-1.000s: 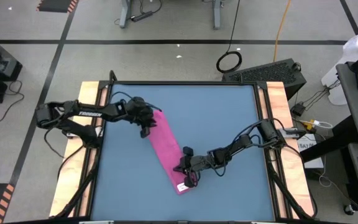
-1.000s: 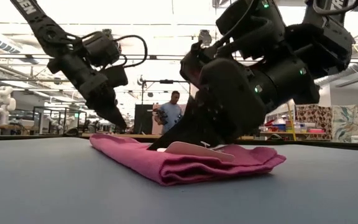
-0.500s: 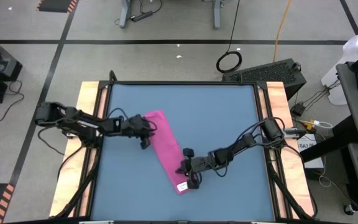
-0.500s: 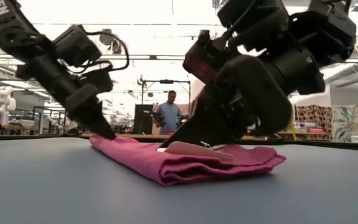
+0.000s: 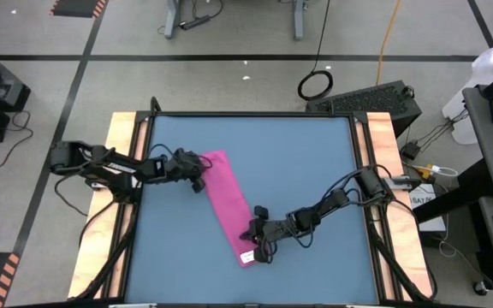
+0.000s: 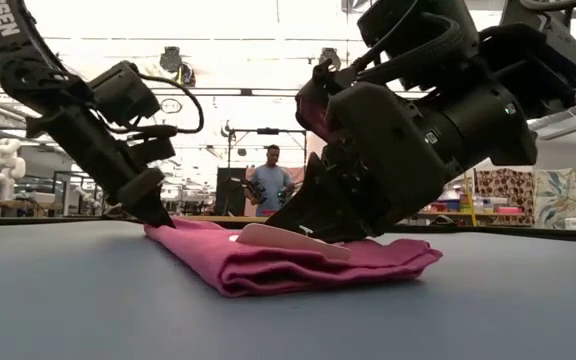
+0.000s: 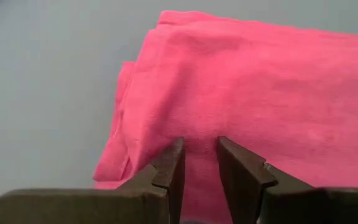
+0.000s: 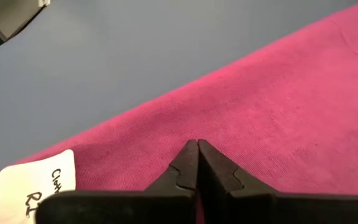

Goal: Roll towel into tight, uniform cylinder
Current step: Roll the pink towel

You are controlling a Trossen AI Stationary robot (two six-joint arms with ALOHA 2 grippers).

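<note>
The magenta-pink towel (image 5: pixel 227 201) lies flat on the blue tabletop (image 5: pixel 306 162) as a long folded strip, running from far left to near centre. Its layers show at the near end (image 6: pixel 268 272), which carries a white tag (image 5: pixel 248 256). My left gripper (image 7: pixel 197 146) is at the strip's far end, on its left edge, with a narrow gap between the fingers and pink cloth showing in the gap. My right gripper (image 8: pixel 197 144) is shut, with its tips down on the cloth beside the tag. My left gripper has its fingertips (image 7: pixel 174 152) on the towel's left long edge (image 7: pixel 148 134) near the far end. It comes slanting down from the table's left. Whether any cloth is pinched between the fingers I cannot tell. The towel lies flat there. My right gripper presses its shut fingertips (image 8: pixel 190 152) on the towel's top layer (image 8: pixel 229 124) near the near end, close to the tag (image 8: pixel 33 180). The fingers slant down from the table's right and lie across the strip. The cloth stays on the table.
Bare blue tabletop lies on both sides of the strip. Wooden side rails (image 5: pixel 122 141) border the table on the left and right. A person (image 6: pixel 271 180) stands in the room far behind the table.
My left gripper has sunk and drawn toward the table's left edge. Its fingers have tipped down onto the towel's far end, and the gap between them is unchanged. Under my right gripper, the towel's near end with the tag has slid a little toward the table's left.
</note>
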